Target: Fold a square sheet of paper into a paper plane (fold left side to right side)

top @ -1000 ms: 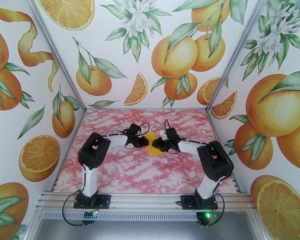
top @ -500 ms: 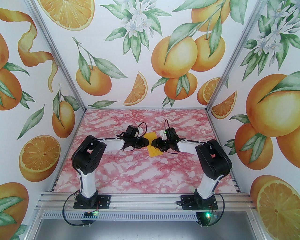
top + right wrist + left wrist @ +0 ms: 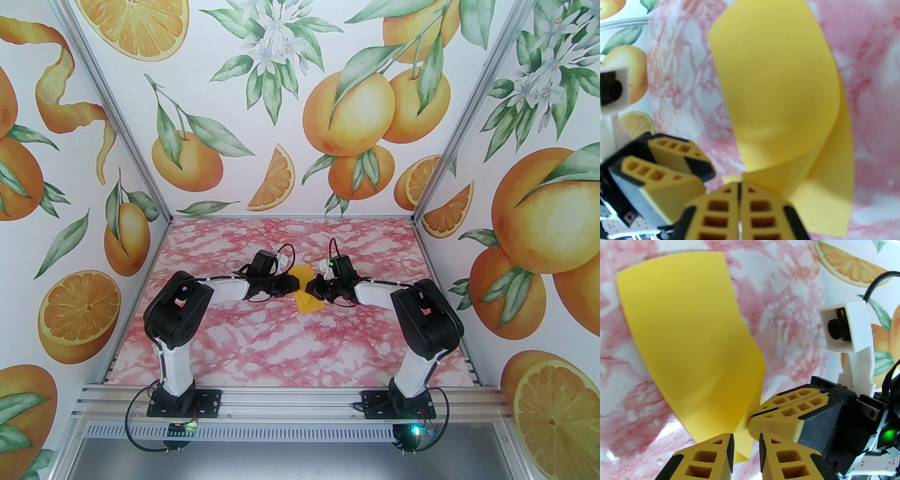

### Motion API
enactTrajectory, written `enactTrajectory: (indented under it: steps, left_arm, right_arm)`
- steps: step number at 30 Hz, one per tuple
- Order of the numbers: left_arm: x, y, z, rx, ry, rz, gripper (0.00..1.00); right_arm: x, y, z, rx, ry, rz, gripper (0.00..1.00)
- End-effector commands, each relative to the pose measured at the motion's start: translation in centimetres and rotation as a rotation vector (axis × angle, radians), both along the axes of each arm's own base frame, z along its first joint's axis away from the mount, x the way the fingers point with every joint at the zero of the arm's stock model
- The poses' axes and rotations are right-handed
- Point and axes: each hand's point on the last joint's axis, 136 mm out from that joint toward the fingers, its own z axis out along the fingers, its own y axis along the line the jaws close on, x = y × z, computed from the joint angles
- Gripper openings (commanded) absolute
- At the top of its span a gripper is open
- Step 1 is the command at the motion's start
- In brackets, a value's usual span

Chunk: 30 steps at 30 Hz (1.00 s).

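The square sheet of paper (image 3: 310,304) is plain yellow and lies mid-table, its left side curled up and over toward the right (image 3: 689,333) (image 3: 778,82). My left gripper (image 3: 296,284) sits low at the sheet's left side. In the left wrist view its fingers (image 3: 744,451) stand apart, with the paper's near corner in the gap. My right gripper (image 3: 310,291) meets the sheet from the right with its fingers pressed together (image 3: 739,185). Their tips pinch the paper where the curled flap meets the lower layer (image 3: 750,418).
The pink marbled table (image 3: 262,337) is walled on three sides by panels printed with oranges. Both arm bases are bolted to the aluminium rail (image 3: 290,403) at the near edge. The two grippers are almost touching over the paper.
The right gripper has closed from partly open to shut at the paper's edge. The left arm's elbow swung left and lower, while its gripper stayed at the sheet.
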Motion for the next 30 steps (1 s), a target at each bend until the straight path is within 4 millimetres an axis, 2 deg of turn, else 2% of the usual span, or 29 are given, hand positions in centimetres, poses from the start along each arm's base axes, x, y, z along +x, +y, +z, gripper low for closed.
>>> enactTrajectory:
  steps: [1,5,8,12,20,30]
  left_arm:
    - [-0.5,-0.5,-0.7,-0.009,0.018,-0.019,0.26]
    - [-0.7,0.2,-1.2,0.029,0.020,-0.003,0.29]
    - [-0.7,0.7,-1.0,0.046,0.009,0.021,0.35]
    - [-0.7,0.9,-0.6,0.039,0.005,0.052,0.35]
    - [-1.0,-0.4,0.2,-0.068,-0.006,0.136,0.33]
    - [-1.1,-0.5,0.5,-0.097,-0.018,0.189,0.30]
  right_arm:
    - [-0.1,0.0,-0.3,0.000,0.000,0.004,0.04]
    - [0.0,-0.1,-0.4,0.000,0.002,0.002,0.04]
    - [0.0,-0.1,-0.3,0.000,-0.001,0.000,0.04]
    - [0.0,-0.2,-0.2,-0.002,-0.004,-0.005,0.04]
    - [0.0,-0.1,-0.4,0.005,-0.001,-0.009,0.03]
    - [-0.2,-0.2,-0.3,0.002,0.002,0.000,0.03]
